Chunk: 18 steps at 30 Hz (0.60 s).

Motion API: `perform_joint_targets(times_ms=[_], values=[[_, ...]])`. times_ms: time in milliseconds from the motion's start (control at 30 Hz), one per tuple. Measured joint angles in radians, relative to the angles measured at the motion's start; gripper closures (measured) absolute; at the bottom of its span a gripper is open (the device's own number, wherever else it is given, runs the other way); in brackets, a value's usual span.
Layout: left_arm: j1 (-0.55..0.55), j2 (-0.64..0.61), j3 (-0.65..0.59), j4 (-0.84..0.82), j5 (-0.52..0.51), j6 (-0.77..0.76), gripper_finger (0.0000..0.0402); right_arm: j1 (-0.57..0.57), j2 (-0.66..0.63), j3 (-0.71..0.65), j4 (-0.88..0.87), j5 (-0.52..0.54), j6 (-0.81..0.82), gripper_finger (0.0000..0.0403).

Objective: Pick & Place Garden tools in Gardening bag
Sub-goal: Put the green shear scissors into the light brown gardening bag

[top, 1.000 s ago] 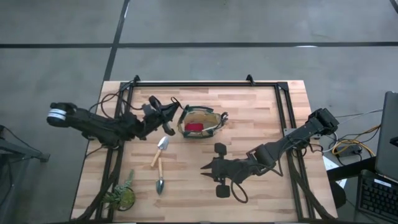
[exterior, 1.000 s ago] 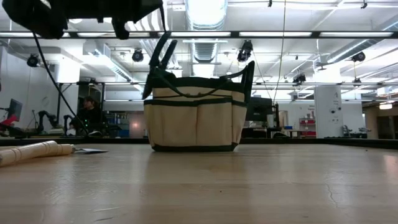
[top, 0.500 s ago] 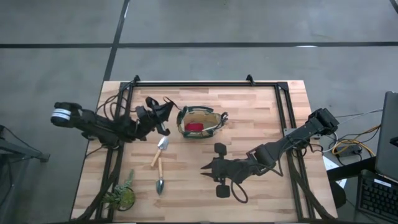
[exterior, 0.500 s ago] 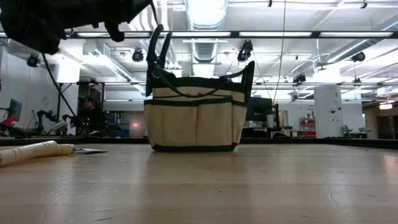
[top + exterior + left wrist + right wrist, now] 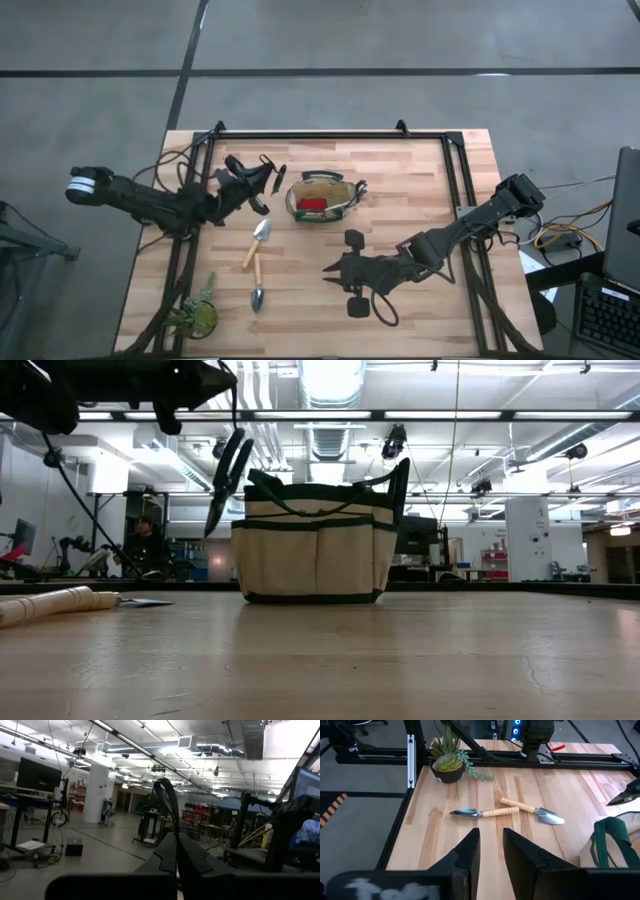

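Observation:
My left gripper (image 5: 248, 186) is shut on the strap of dark grey pruning shears (image 5: 263, 170), held in the air just left of the olive-tan gardening bag (image 5: 322, 197). In the low view the shears (image 5: 226, 478) hang beside the bag (image 5: 315, 550). A red item (image 5: 312, 205) lies inside the bag. Two trowels with pale handles (image 5: 257, 243) (image 5: 258, 291) lie flat on the table. My right gripper (image 5: 330, 270) is open and empty, high over the table near the front of the bag. No second shears show. My left gripper holds the shears by their thin black strap loop, pinched between the two fingers; the fingers (image 5: 192, 862) hide the exact spot. The shears hang below the gripper, tilted, with the pointed end (image 5: 210, 528) lowest, clear of the table and the bag.
A green potted plant (image 5: 195, 315) stands at the near left corner. A black frame (image 5: 330, 135) runs along the table's far edge and sides. Bare wood lies between the bag and the right rail. A person (image 5: 145, 540) sits in the room behind.
My left gripper has drawn back from the bag's rim toward the table's left edge, still shut on the strap of the shears. The shears have come away from the bag's left rim and now hang clear beside it, tipped with their point down.

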Motion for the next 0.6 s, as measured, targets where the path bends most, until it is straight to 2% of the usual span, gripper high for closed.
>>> perform_joint_targets(times_ms=[333,600], values=[[0.009,0.108,0.007,0.005,0.028,-0.147,0.0398,0.0,0.0,0.0,0.006,0.021,-0.008,0.033],[0.009,0.176,0.099,0.041,0.101,-0.139,0.0397,-0.001,0.0,0.0,0.017,0.024,-0.019,0.0318]])
